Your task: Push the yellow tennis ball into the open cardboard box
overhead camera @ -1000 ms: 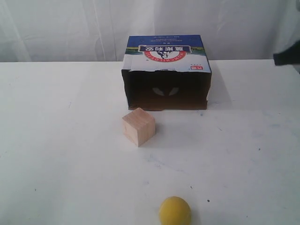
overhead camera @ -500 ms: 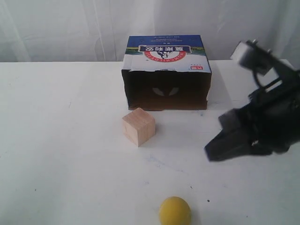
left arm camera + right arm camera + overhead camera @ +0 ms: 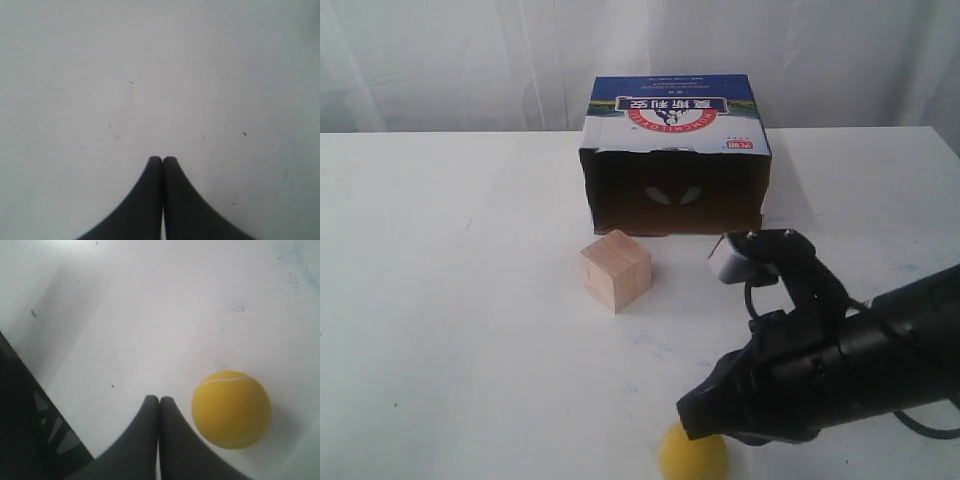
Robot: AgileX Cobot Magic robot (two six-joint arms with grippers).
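The yellow tennis ball (image 3: 692,456) lies at the table's front edge, partly covered by my right arm; in the right wrist view the ball (image 3: 231,409) sits just beside the fingertips. My right gripper (image 3: 686,418) (image 3: 159,399) is shut and empty, its tip low over the ball. The open cardboard box (image 3: 675,160) stands at the back centre, its dark opening facing forward, blue-and-white print on top. My left gripper (image 3: 162,159) is shut over bare table; it does not show in the exterior view.
A pale wooden cube (image 3: 616,270) stands between the box and the ball, slightly left of their line. The white table (image 3: 440,300) stretches wide on the left. A dark edge (image 3: 30,420) shows beside the table in the right wrist view.
My right arm swept in from the far right, down and leftward across the table, ending with its shut tip at the ball. Ball, cube and box stayed put.
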